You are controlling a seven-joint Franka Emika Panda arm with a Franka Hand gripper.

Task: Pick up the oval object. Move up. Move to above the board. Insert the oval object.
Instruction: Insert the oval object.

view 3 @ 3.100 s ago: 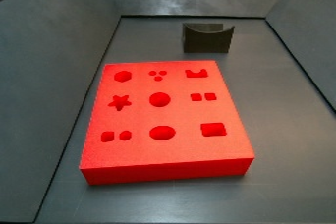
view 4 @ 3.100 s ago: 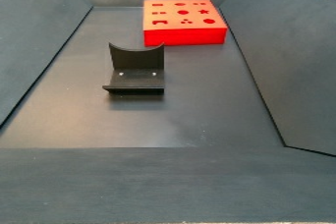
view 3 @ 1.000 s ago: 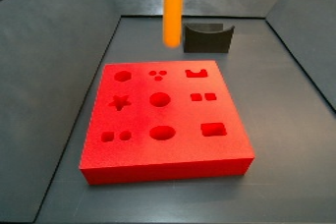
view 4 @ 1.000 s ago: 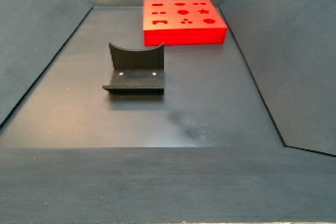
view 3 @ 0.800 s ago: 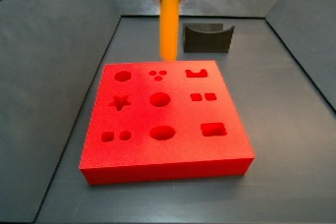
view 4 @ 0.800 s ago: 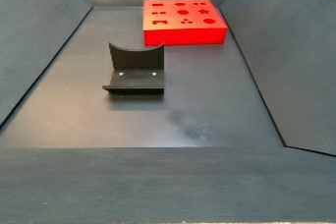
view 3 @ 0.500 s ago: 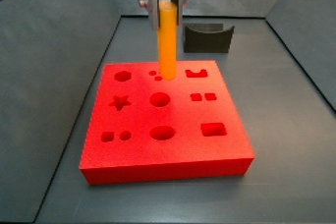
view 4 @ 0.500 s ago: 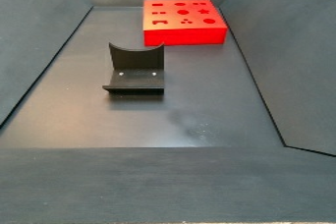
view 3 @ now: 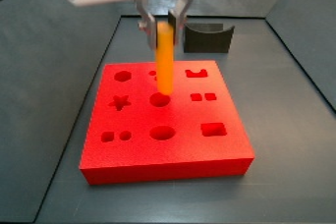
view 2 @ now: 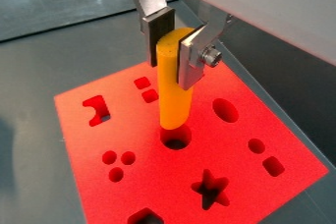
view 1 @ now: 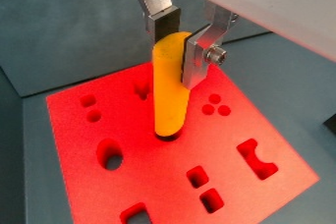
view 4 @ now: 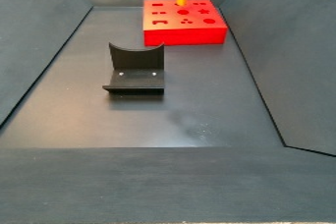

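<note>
The slim orange-yellow oval peg has come down slowly: half a second back it hung over the board's rear holes, now its tip meets the centre cut-out of the thick red board. Gripper clamps its top; insertion has not begun yet.

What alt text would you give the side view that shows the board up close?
The gripper holds the orange-yellow oval object upright over the red board, its lower end at the central round cut-out. A dark fixture stands on the grey floor behind the board.
</note>
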